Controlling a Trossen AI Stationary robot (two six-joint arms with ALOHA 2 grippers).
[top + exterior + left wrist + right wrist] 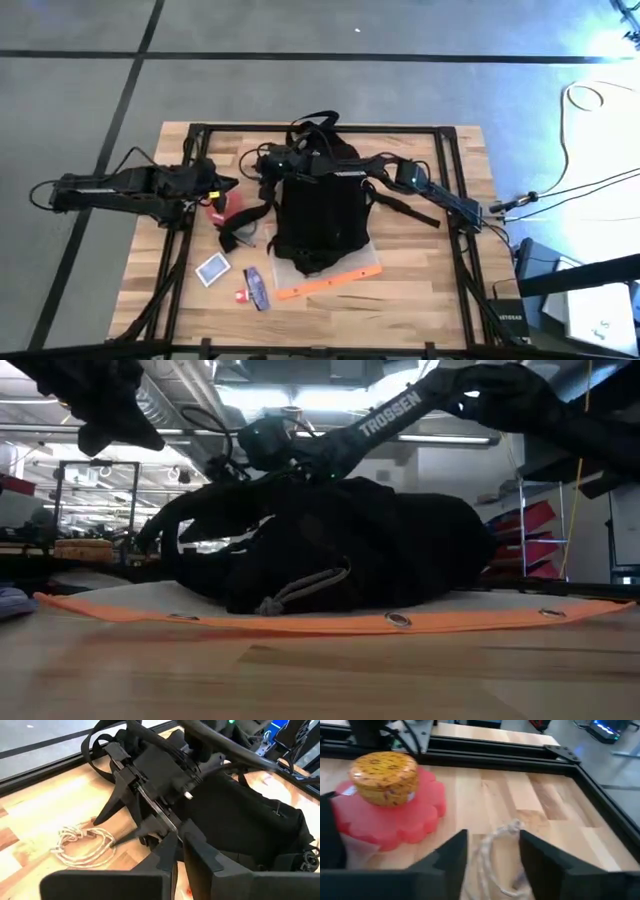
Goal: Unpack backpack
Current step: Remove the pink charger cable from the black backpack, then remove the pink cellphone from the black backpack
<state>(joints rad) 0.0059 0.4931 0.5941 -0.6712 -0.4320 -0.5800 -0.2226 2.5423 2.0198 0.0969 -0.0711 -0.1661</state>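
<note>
we start at the right gripper (492, 837), reached across the top of the backpack (320, 210) to its far-left side. its fingers stand wide apart and hold nothing. a loose coil of pale rope (82, 840) lies on the table (420, 300) just ahead of and below the gap. beyond the rope sits a red flower-shaped pad (395, 820) with a yellow speckled tin (384, 776) resting on it.

the left gripper (181, 830) waits near the pad, fingers drawn together to a slit, with nothing visibly in them.

the backpack lies flat mid-table on an orange-edged mat (300, 622), straps spilling toward the far rail.

we judge the step in hand to be leaving the rope, now set down among the unpacked things. to do it well, we would keep the fingers wide apart until they are clear of the coil. we would close on a bunched part, not a single strand, so it does not slip out. we would lift clear before swinging, because a low finger could catch a strap or nudge the tin off its pad.

as for writing, we read "trossen" (390, 415) in white along the arm in the low view. the small cards (212, 268) near the table's front carry print too small to read. we see no lettering on the backpack from these angles.
</note>
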